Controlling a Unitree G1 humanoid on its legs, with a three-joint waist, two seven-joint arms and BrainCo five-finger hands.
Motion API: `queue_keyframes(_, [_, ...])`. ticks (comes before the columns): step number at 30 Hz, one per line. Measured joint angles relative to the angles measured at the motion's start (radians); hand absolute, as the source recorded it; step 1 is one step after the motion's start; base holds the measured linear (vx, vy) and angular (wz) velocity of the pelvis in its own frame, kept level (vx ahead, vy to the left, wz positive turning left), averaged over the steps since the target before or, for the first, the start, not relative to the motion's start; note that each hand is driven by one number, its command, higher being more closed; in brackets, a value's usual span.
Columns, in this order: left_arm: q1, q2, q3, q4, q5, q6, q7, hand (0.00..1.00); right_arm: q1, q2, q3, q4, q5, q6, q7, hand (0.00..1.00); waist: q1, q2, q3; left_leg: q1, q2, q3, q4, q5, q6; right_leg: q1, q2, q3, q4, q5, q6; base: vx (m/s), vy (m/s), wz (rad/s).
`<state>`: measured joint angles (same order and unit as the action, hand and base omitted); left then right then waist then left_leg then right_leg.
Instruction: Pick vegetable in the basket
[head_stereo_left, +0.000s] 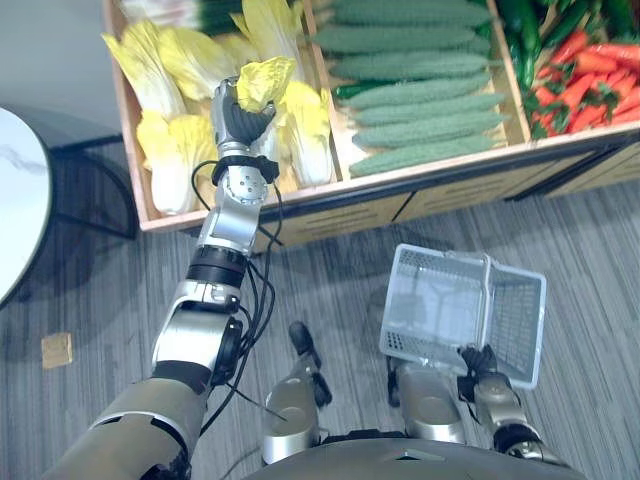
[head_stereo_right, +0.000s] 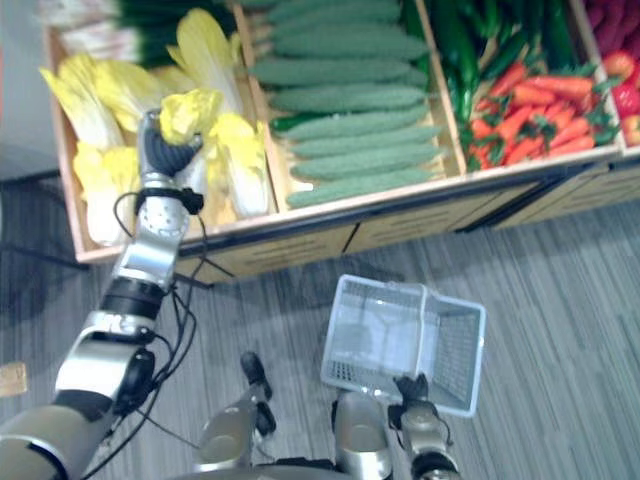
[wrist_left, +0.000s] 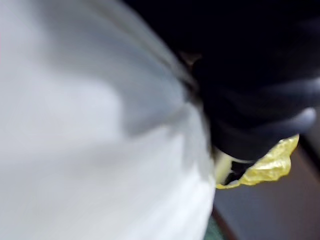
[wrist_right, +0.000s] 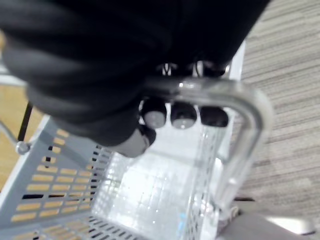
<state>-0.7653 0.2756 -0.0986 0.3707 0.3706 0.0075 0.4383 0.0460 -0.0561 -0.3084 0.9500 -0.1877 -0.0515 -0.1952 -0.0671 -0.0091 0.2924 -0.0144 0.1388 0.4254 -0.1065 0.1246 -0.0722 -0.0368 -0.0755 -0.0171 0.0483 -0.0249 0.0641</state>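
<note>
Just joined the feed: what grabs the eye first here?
The left hand grips a yellow cabbage over the leftmost compartment of the wooden stand. Green cucumbers fill the next compartment. Lower down, the right hand holds the white basket by its handle, over the floor.

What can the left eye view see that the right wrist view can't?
Left eye view: the left robot hand curled round a yellow leafy cabbage above the wooden vegetable crate. Right wrist view: the right robot hand wrapped round the silver metal handle, up close. Both: the white mesh basket over grey striped floor.
</note>
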Motion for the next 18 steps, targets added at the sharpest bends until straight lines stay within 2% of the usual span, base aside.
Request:
queue_keyframes(3, [0.033,-0.007,-0.060,-0.135,0.057,-0.024,0.020,1.00,0.026,0.000,-0.021,-0.024,0.012,0.001,0.000,1.00,0.006,0.001,-0.014,0.020,0.002,0.031,0.000,-0.014,-0.002,-0.005,-0.002,0.008,0.016,-0.001,0.000,-0.02,0.011,-0.31])
queue_keyframes(4, [0.069,-0.009,-0.076,-0.193,0.076,-0.035,0.028,1.00,0.026,0.000,-0.024,-0.035,0.016,0.002,-0.001,1.00,0.011,0.002,-0.017,0.042,0.005,0.072,0.000,-0.015,0.004,-0.019,-0.013,-0.019,0.023,-0.033,-0.017,-0.03,0.049,-0.98])
queue_keyframes(5, [0.132,-0.012,-0.081,-0.261,0.091,-0.043,0.029,1.00,0.026,-0.004,-0.024,-0.048,0.017,0.003,-0.002,1.00,0.013,0.009,-0.022,0.071,0.012,0.131,0.006,-0.024,0.005,-0.020,-0.079,-0.229,0.062,-0.060,-0.073,-0.02,0.071,-1.18])
queue_keyframes(6, [0.171,-0.018,-0.082,-0.296,0.093,-0.047,0.029,1.00,0.028,-0.005,-0.023,-0.056,0.016,0.003,-0.005,1.00,0.016,0.019,-0.031,0.085,0.020,0.164,0.006,-0.032,0.003,-0.018,-0.113,-0.340,0.082,-0.077,-0.109,0.07,0.119,-1.66])
queue_keyframes(7, [0.256,-0.027,-0.091,-0.372,0.094,-0.059,0.027,1.00,0.029,-0.007,-0.018,-0.089,0.016,0.007,-0.015,1.00,0.028,0.029,-0.050,0.114,0.032,0.248,0.007,-0.039,0.003,-0.020,-0.182,-0.540,0.129,-0.061,-0.191,0.10,0.113,-1.84])
queue_keyframes(8, [0.327,-0.027,-0.090,-0.437,0.099,-0.064,0.026,1.00,0.026,-0.016,0.019,-0.121,0.011,0.012,-0.015,1.00,0.038,0.025,-0.059,0.146,0.036,0.326,0.008,-0.048,-0.005,-0.021,-0.232,-0.665,0.171,-0.020,-0.241,0.11,0.091,-2.40])
queue_keyframes(9, [0.404,-0.033,-0.092,-0.495,0.116,-0.077,0.016,1.00,0.019,-0.024,0.080,-0.157,0.005,0.017,-0.013,1.00,0.058,0.020,-0.069,0.181,0.038,0.413,0.008,-0.058,-0.019,-0.031,-0.254,-0.735,0.201,0.014,-0.204,0.11,-0.005,-2.55])
queue_keyframes(10, [0.497,-0.053,-0.108,-0.550,0.134,-0.103,-0.014,1.00,0.011,-0.032,0.147,-0.210,-0.019,0.022,-0.011,1.00,0.060,0.023,-0.078,0.215,0.056,0.507,0.027,-0.074,-0.040,-0.043,-0.234,-0.771,0.193,0.032,-0.166,0.12,-0.091,-2.34])
queue_keyframes(11, [0.545,-0.076,-0.144,-0.557,0.135,-0.122,-0.037,1.00,0.020,-0.031,0.177,-0.260,-0.036,0.023,-0.011,1.00,0.052,0.026,-0.096,0.222,0.067,0.549,0.047,-0.089,-0.057,-0.054,-0.212,-0.755,0.167,0.035,-0.110,0.16,-0.151,-2.00])
queue_keyframes(12, [0.583,-0.115,-0.199,-0.544,0.153,-0.138,-0.069,1.00,0.033,-0.033,0.208,-0.326,-0.067,0.033,-0.006,1.00,0.039,0.040,-0.110,0.227,0.088,0.601,0.084,-0.108,-0.076,-0.072,-0.174,-0.704,0.141,0.043,-0.081,0.15,-0.143,-1.33])
queue_keyframes(13, [0.598,-0.135,-0.226,-0.534,0.163,-0.150,-0.082,1.00,0.038,-0.033,0.223,-0.357,-0.078,0.041,-0.003,1.00,0.030,0.044,-0.111,0.233,0.104,0.628,0.109,-0.118,-0.085,-0.083,-0.159,-0.677,0.136,0.042,-0.082,0.16,-0.148,-1.47])
queue_keyframes(14, [0.622,-0.166,-0.269,-0.493,0.169,-0.176,-0.108,1.00,0.050,-0.032,0.255,-0.406,-0.084,0.047,0.000,1.00,0.021,0.049,-0.113,0.246,0.141,0.679,0.177,-0.136,-0.097,-0.105,-0.126,-0.615,0.137,0.033,-0.092,0.18,-0.228,-1.72])
queue_keyframes(15, [0.631,-0.202,-0.306,-0.410,0.170,-0.192,-0.141,1.00,0.075,-0.031,0.293,-0.493,-0.080,0.046,0.006,1.00,0.005,0.046,-0.114,0.251,0.214,0.698,0.326,-0.156,-0.084,-0.126,-0.092,-0.540,0.139,0.017,-0.107,0.16,-0.239,-1.75])
queue_keyframes(16, [0.633,-0.212,-0.314,-0.373,0.170,-0.192,-0.156,1.00,0.086,-0.033,0.308,-0.535,-0.078,0.046,0.010,1.00,0.001,0.047,-0.114,0.248,0.250,0.679,0.403,-0.161,-0.071,-0.130,-0.074,-0.509,0.141,0.014,-0.115,0.11,-0.199,-1.46])
queue_keyframes(17, [0.633,-0.224,-0.316,-0.335,0.169,-0.192,-0.168,1.00,0.094,-0.035,0.323,-0.573,-0.072,0.046,0.017,1.00,-0.004,0.049,-0.114,0.241,0.285,0.643,0.480,-0.159,-0.042,-0.133,-0.054,-0.473,0.142,0.011,-0.121,0.07,-0.117,-1.57])
queue_keyframes(18, [0.645,-0.243,-0.310,-0.263,0.169,-0.190,-0.184,1.00,0.105,-0.034,0.366,-0.633,-0.067,0.045,0.030,1.00,-0.002,0.049,-0.114,0.215,0.333,0.483,0.621,-0.129,0.037,-0.130,-0.007,-0.380,0.141,0.003,-0.139,0.11,-0.093,-2.31])
